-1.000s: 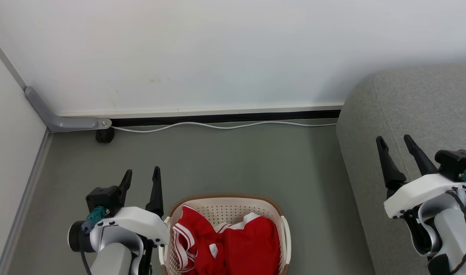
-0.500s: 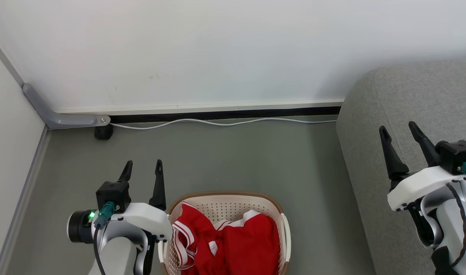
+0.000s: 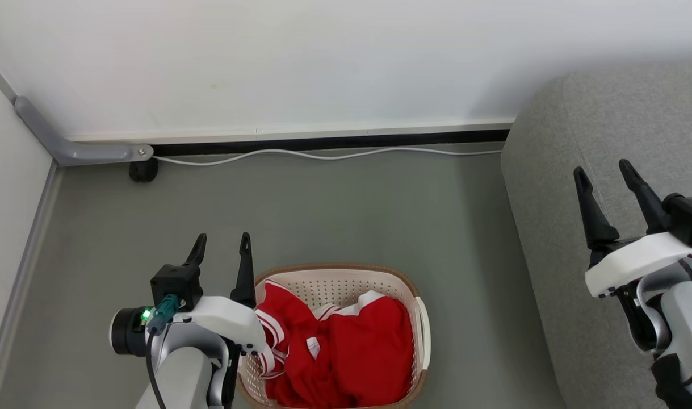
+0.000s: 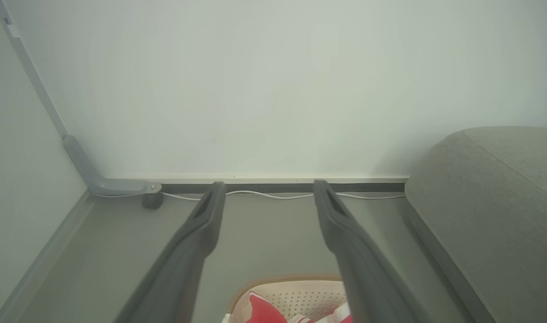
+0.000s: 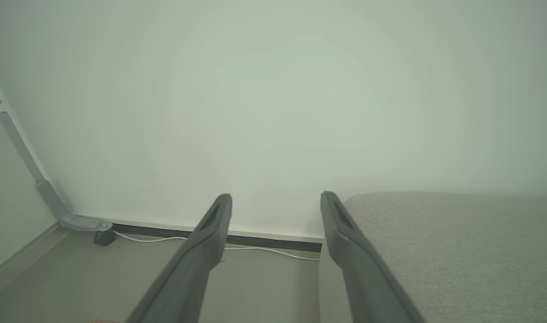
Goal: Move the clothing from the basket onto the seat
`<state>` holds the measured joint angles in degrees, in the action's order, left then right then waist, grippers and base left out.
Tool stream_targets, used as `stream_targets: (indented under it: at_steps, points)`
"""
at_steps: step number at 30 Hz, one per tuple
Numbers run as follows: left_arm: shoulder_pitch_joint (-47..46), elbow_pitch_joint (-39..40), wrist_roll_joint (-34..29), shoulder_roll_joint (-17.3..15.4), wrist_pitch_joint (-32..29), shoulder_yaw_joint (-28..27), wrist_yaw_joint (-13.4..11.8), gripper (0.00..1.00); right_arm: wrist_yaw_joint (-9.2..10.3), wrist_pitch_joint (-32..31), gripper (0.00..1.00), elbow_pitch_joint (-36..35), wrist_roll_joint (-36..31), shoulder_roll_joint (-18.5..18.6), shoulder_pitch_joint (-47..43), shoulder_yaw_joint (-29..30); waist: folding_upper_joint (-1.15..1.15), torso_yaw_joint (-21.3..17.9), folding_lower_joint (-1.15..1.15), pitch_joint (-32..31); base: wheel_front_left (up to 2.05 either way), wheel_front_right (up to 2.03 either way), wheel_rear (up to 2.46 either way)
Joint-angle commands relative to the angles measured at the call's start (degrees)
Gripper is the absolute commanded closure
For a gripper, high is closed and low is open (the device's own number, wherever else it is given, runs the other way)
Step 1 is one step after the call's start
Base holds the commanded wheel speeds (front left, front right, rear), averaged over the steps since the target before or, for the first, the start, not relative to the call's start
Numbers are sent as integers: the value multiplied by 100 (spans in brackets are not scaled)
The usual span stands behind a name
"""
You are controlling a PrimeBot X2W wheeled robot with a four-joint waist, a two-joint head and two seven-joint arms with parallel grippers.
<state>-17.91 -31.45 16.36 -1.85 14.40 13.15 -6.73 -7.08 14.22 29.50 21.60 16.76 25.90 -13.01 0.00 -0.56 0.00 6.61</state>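
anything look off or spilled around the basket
Nothing stands out. The clothing lies bunched inside the basket, none spilled on the floor. A loose white cable trails beside the wall, untidy but clear of the basket.

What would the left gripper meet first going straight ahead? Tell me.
Nothing close. The open left gripper points over the floor toward the white cable at the wall's foot; probably that or the wall first, depth unclear.

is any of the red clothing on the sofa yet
No, the red clothing lies bunched inside the basket on the floor, left of the grey sofa.
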Motion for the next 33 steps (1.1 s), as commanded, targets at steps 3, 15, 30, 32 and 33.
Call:
stream_targets:
  at_steps: [3,15,30,32,33]
  points:
    - [-340,173,185,-103,60,14,-185,0,-41,78,0,-394,78,190,251,-4,0,-50,0,363,0,0,0]
    - [-824,293,959,-103,60,1055,-829,0,-41,78,0,-1495,497,699,745,201,0,-212,0,1948,0,0,0]
    - [-1968,-611,2095,-103,60,2280,-1104,0,-41,78,0,-2466,929,1239,1229,301,0,-515,0,3638,0,0,0]
    - [-2126,-767,2174,-103,60,2386,-1101,0,-41,78,0,-2562,955,1270,1268,303,0,-566,0,3794,0,0,0]
    - [-2198,-859,2212,-103,60,2454,-1094,0,-41,78,0,-2609,967,1281,1290,301,0,-596,0,3863,0,0,0]
